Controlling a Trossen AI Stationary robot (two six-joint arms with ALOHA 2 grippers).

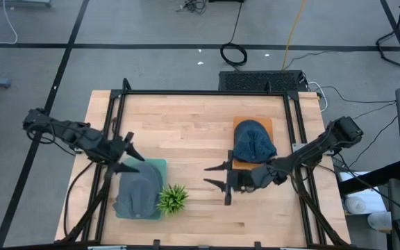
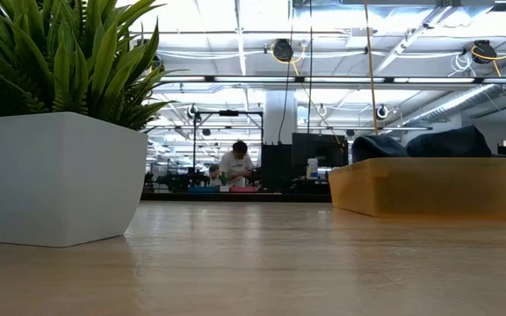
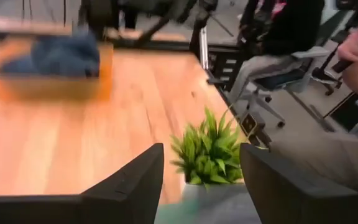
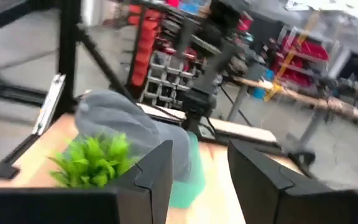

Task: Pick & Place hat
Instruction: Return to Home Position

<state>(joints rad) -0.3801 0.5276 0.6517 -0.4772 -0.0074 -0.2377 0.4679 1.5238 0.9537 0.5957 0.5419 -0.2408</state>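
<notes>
Gaping wide and empty, my left pincer (image 1: 132,161) hangs at the edge of the green bin (image 1: 160,165), where the gray cap (image 1: 139,191) lies slumped and creased; my right pincer (image 1: 216,175), less spread, holds nothing.

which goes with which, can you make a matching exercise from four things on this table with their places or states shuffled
1 gray caps
2 blue caps
3 potted plant
4 right arm

a in the orange bin
b beside the green bin
c piled in the green bin
d jaws open over the table

Pairs: 1-c, 2-a, 3-b, 4-d
</notes>
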